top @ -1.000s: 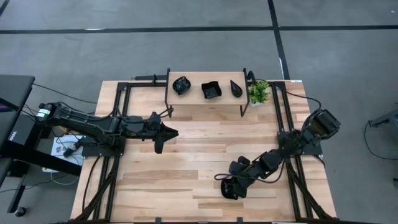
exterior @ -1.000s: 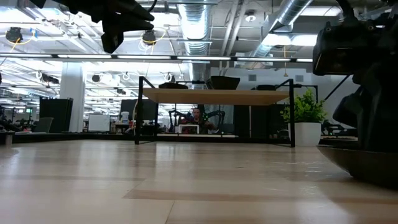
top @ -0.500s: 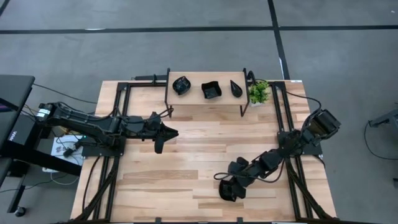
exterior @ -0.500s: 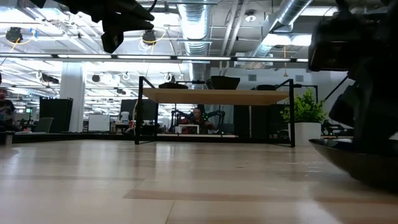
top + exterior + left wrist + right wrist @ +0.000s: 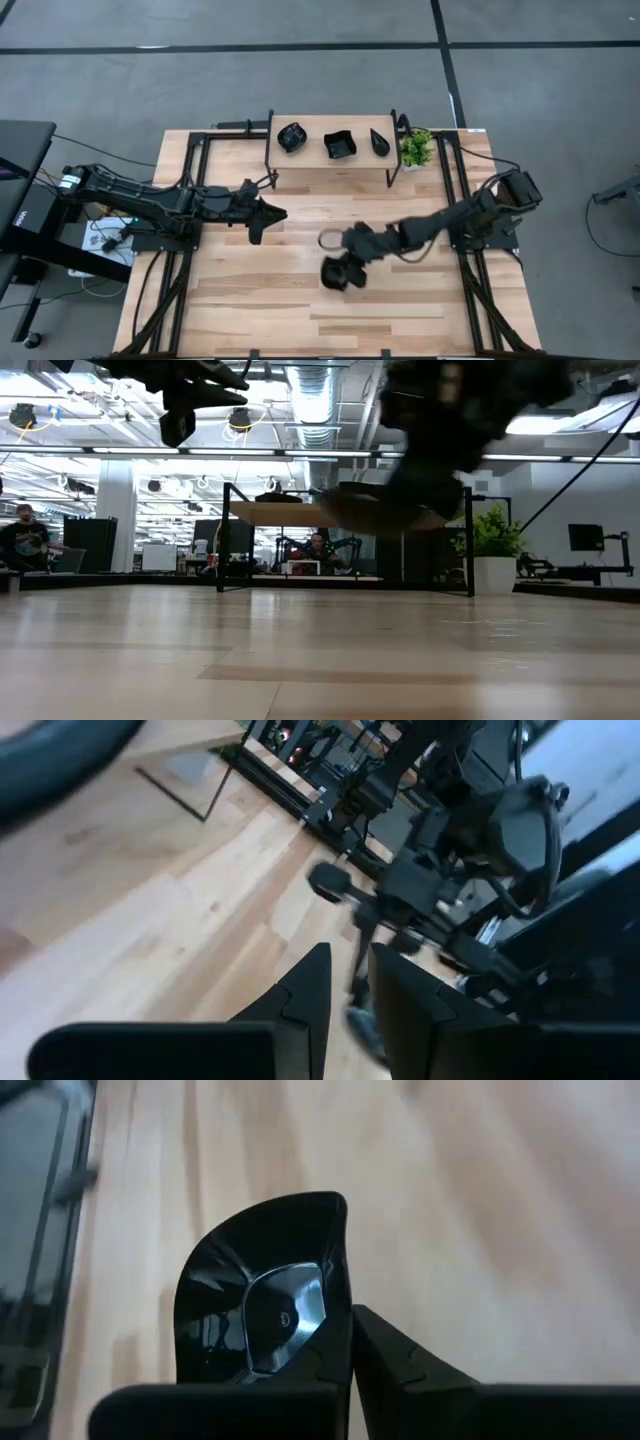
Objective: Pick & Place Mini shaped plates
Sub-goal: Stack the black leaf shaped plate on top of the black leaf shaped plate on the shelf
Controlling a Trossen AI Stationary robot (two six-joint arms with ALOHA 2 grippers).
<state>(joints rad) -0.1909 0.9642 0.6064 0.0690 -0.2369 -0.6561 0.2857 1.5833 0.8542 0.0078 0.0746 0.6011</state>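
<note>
Two dark, jointed arms trail black cables, each ending in a hand (image 5: 345,268) with two tapered matte fingers (image 5: 395,1355).

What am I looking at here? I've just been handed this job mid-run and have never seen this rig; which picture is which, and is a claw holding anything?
Two dark robot arms work at a wooden table. The overhead picture shows everything; the low one looks level across the tabletop; the other two come from cameras on each wrist.

At the far edge stands a small shelf with three black mini plates and, beside it, a potted plant.

The right claw is over the middle of the table, shut on the rim of a black plate, carrying it clear of the wood. The left claw hangs above the left side; nothing shows between its fingers.
</note>
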